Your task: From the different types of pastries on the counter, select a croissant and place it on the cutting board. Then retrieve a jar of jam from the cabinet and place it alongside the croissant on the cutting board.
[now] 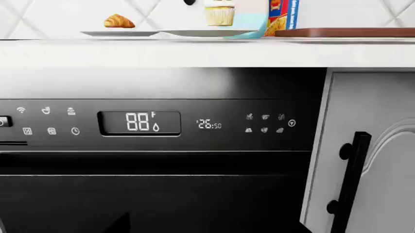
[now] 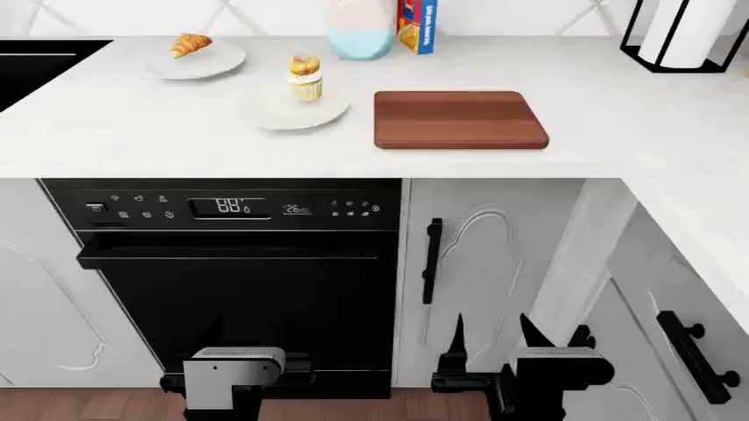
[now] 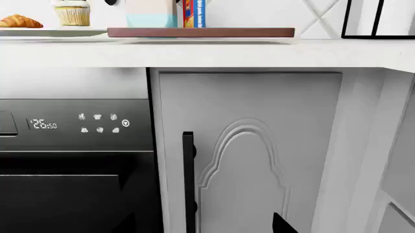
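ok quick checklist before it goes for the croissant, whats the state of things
1. Croissant on its own plate, nothing on top: ok.
2. Cupcake on a separate plate, apart from the croissant: ok.
3. Cutting board bare: ok.
4. Left gripper low by the dishwasher, open or shut: cannot tell.
5. Right gripper open, holding nothing: ok.
6. Jam jar in sight: not ok, none visible.
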Robot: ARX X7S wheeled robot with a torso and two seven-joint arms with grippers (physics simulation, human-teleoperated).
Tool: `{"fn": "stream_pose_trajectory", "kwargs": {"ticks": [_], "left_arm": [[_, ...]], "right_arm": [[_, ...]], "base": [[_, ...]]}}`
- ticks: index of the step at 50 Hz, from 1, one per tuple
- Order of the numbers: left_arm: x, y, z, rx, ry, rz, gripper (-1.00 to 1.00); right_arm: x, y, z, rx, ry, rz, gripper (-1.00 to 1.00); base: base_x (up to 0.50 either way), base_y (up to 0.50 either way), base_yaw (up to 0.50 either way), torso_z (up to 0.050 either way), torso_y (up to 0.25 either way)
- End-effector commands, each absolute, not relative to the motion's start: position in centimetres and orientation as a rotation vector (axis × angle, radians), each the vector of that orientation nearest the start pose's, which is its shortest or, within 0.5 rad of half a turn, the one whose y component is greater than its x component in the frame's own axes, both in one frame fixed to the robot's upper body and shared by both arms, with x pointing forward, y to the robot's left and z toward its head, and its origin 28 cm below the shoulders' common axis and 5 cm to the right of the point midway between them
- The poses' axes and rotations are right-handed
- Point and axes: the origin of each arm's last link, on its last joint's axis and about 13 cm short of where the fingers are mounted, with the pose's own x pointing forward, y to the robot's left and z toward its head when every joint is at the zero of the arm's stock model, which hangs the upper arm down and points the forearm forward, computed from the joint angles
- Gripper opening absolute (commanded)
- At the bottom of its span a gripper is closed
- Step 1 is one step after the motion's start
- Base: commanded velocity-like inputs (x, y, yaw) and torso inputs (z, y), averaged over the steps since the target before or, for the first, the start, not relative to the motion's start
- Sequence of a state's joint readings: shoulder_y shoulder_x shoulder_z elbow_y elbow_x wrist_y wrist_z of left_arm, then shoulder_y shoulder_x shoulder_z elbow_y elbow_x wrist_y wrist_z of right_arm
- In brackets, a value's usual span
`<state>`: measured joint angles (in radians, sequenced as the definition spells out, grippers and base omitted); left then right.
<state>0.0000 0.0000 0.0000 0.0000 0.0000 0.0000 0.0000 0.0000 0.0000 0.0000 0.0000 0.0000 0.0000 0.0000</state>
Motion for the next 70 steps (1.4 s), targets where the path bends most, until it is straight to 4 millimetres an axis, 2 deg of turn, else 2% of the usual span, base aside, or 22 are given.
{"fn": "stream_pose_trajectory", "kwargs": {"ticks": [1,7,12,23,31,38,46,56,64,70], "left_arm": [[21.0,20.5,1.4,0.001,0.0,0.001,1.0],[21.0,20.5,1.6,0.016,0.006,0.0,1.0],[21.5,20.5,3.1,0.023,-0.034,-0.013,1.0],[22.7,20.8,9.1,0.044,-0.129,-0.025,1.0],[23.1,21.7,14.1,0.058,-0.254,-0.048,1.0],[22.7,22.4,17.2,0.084,-0.289,-0.05,1.0],[22.2,23.0,18.9,0.076,-0.317,-0.026,1.0],[22.2,23.4,21.1,0.075,-0.353,-0.024,1.0],[21.9,23.9,22.2,0.082,-0.375,-0.018,1.0],[21.7,24.5,22.3,0.094,-0.377,-0.012,1.0]], "right_arm": [[21.1,-9.6,1.2,0.006,0.001,0.0,1.0],[21.2,-9.8,1.4,0.027,-0.004,-0.011,1.0],[21.5,-10.0,2.7,0.028,-0.031,-0.016,1.0],[22.3,-10.3,6.3,0.002,-0.087,-0.012,1.0],[22.6,-10.7,10.8,-0.006,-0.174,0.014,1.0],[22.6,-10.6,14.5,0.005,-0.224,0.051,1.0],[22.2,-10.6,17.8,-0.004,-0.306,0.063,1.0],[22.4,-10.6,20.8,-0.016,-0.36,0.08,1.0],[22.4,-10.5,22.0,-0.028,-0.378,0.096,1.0],[22.1,-10.5,22.3,-0.052,-0.393,0.103,1.0]], "base": [[0.0,0.0,0.0,0.0,0.0],[0.0,0.0,0.0,0.0,0.0],[0.0,0.0,0.0,0.0,0.0],[0.0,0.0,0.0,0.0,0.0],[0.0,0.0,0.0,0.024,0.033],[0.0,0.0,0.0,0.05,0.023],[0.0,0.0,0.0,0.05,0.022],[0.03,0.0,0.0,0.05,0.023],[0.36,0.0,0.0,0.05,0.023],[0.36,0.18,0.0,0.05,0.023]]}}
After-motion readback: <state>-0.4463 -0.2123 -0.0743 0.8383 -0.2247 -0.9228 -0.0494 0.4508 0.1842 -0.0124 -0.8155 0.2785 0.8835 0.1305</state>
